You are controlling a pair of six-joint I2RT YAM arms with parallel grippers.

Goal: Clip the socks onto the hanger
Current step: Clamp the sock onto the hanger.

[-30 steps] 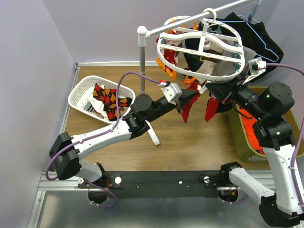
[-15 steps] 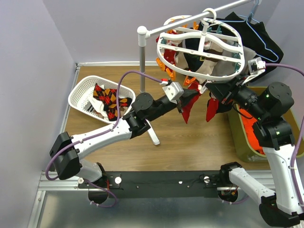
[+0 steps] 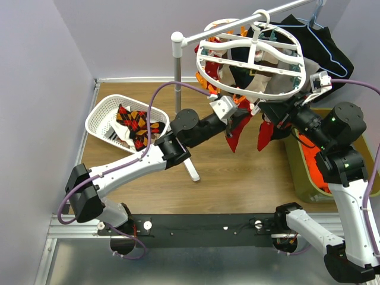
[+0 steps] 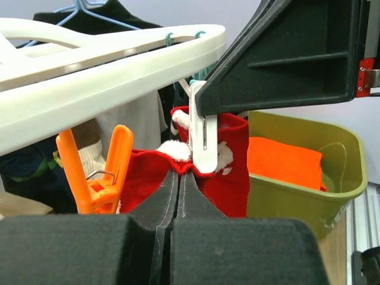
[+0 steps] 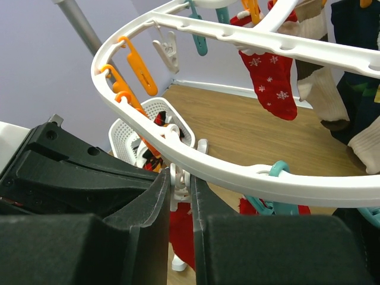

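Note:
The white oval hanger (image 3: 252, 50) hangs from a rail and carries several socks. My left gripper (image 3: 237, 119) reaches up beneath its near rim. In the left wrist view that gripper (image 4: 179, 172) is shut on the cuff of a red sock (image 4: 234, 184) with white trim. A white clip (image 4: 203, 142) hangs over that cuff. My right gripper (image 5: 181, 184) is shut on the top of this white clip (image 5: 180, 193), just under the hanger frame (image 5: 237, 175). I cannot tell whether the clip's lower end bites the sock. A red snowflake sock (image 5: 270, 80) hangs at the far side.
A white lattice basket (image 3: 104, 116) at the left holds more patterned socks (image 3: 135, 124). An olive bin (image 3: 303, 178) with orange cloth (image 3: 312, 160) stands at the right. The rail's pole (image 3: 178, 77) rises mid-table. A black garment (image 3: 320, 47) hangs behind the hanger. An orange clip (image 4: 98, 178) dangles beside my left fingers.
My left arm has barely moved, still holding the red sock under the hanger rim. The right arm has stayed where it was.

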